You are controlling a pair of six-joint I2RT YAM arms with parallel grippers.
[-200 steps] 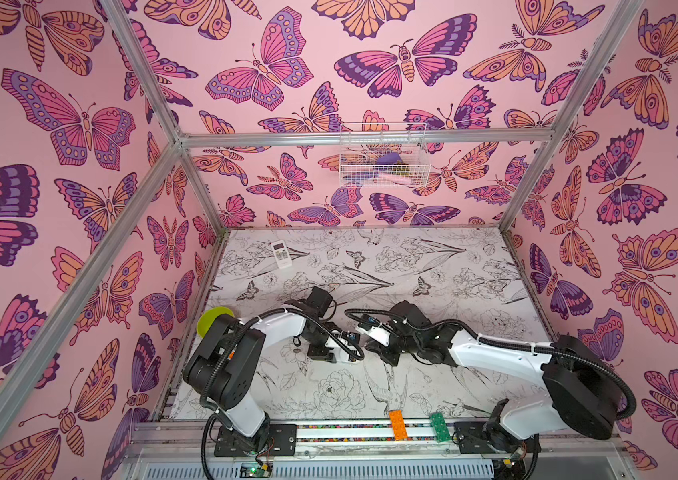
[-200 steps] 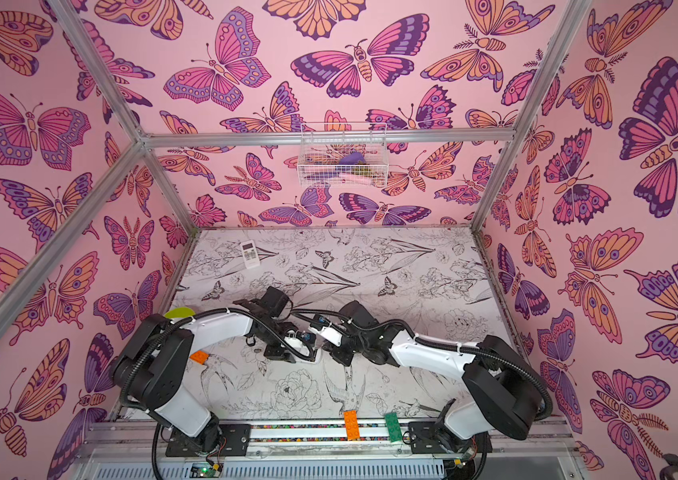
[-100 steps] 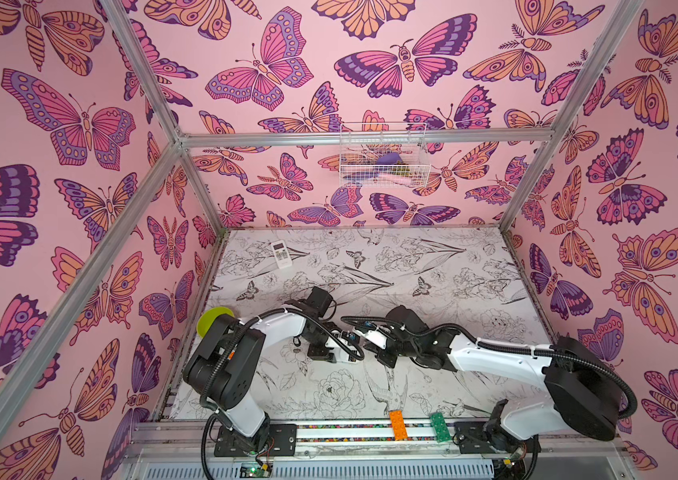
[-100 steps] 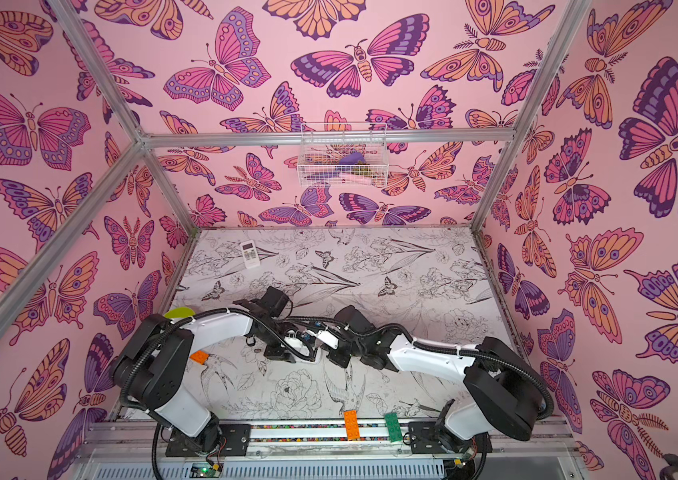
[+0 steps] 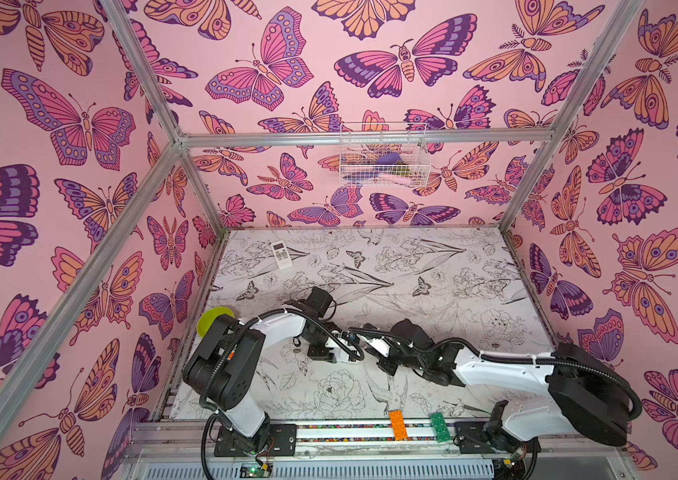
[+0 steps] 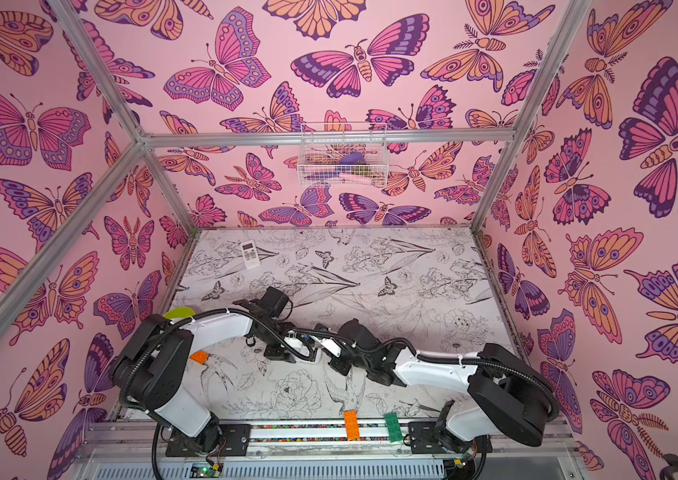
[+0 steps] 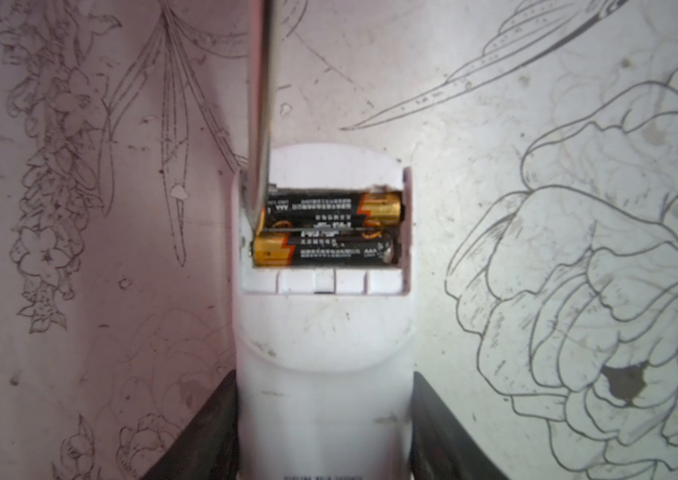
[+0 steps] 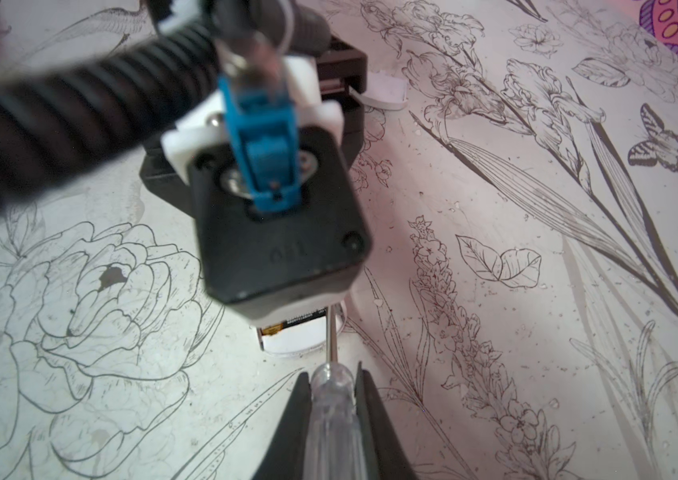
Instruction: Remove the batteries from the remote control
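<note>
The white remote control (image 7: 322,332) lies back-up on the table, with my left gripper (image 7: 322,386) shut on its sides. Its compartment stands open, and two black-and-gold batteries (image 7: 329,208) (image 7: 322,251) lie side by side inside. My right gripper (image 8: 333,374) is shut on the clear handle of a screwdriver (image 8: 331,415). The metal shaft (image 7: 260,104) reaches into the compartment, its tip at one end of the far battery. In both top views the two grippers meet near the table's front middle (image 5: 354,349) (image 6: 308,345), and the remote is hidden under them.
A second white remote (image 5: 281,254) lies at the back left. A small white curved piece (image 8: 385,93) lies beyond the left wrist. A yellow-green disc (image 5: 212,320) sits by the left arm. Orange (image 5: 398,424) and green (image 5: 439,426) bricks stand on the front rail, and a wire basket (image 5: 383,158) hangs on the back wall.
My right gripper has turned a little, staying in the same place. The left arm has stayed still.
</note>
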